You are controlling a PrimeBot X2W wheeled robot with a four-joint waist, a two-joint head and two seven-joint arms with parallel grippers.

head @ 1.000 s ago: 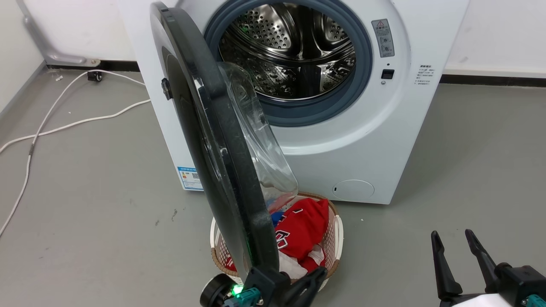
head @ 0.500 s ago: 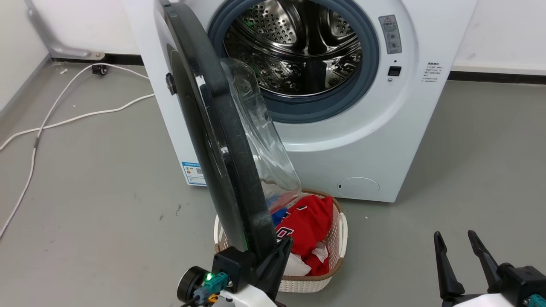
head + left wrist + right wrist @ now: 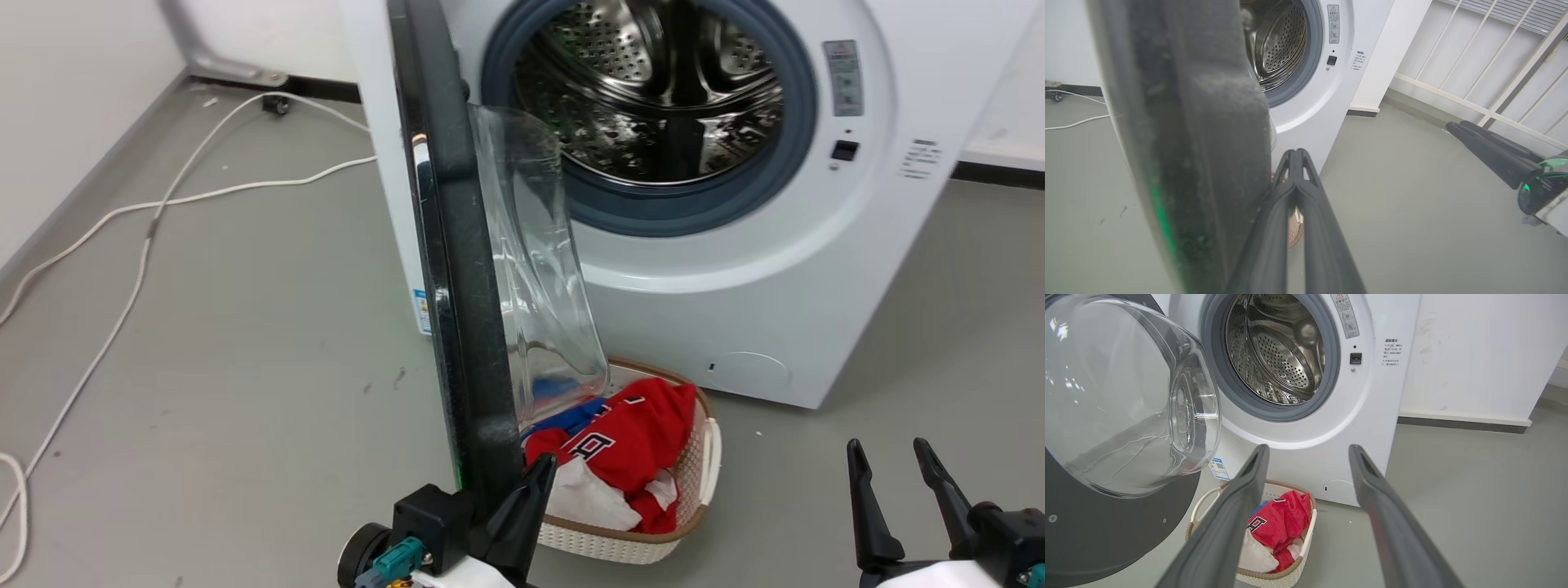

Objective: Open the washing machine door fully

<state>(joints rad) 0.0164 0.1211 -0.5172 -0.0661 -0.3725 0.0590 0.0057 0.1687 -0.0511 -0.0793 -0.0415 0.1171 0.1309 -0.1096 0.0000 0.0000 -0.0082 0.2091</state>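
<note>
Plainly, in the head view, the washing machine door (image 3: 457,286) stands edge-on, about square to the washing machine (image 3: 816,269), so I judge the swing roughly half done. The left gripper (image 3: 540,478), its fingers pressed together on nothing, leans against the right, inner side of the door's near rim. That is a push with no hold. The fingers could slide off the rounded rim and drop toward the laundry basket (image 3: 710,457) just beside them, and the door might then drift back. Left of the door the grey floor lies open. A white cable (image 3: 147,237) runs well apart at the far left, near the wall.

From the left wrist, the closed fingers touch the door's dusty edge along their side, not at the tips, which makes a glancing slip likelier. The right gripper (image 3: 887,449) hangs well apart to the right, before a white railing (image 3: 1474,73).

From the right wrist, that gripper is spread and empty, aimed at the washing machine's lower front. The door's glass bowl (image 3: 1126,396) bulges at the left, and would come its way if the door rebounded.
</note>
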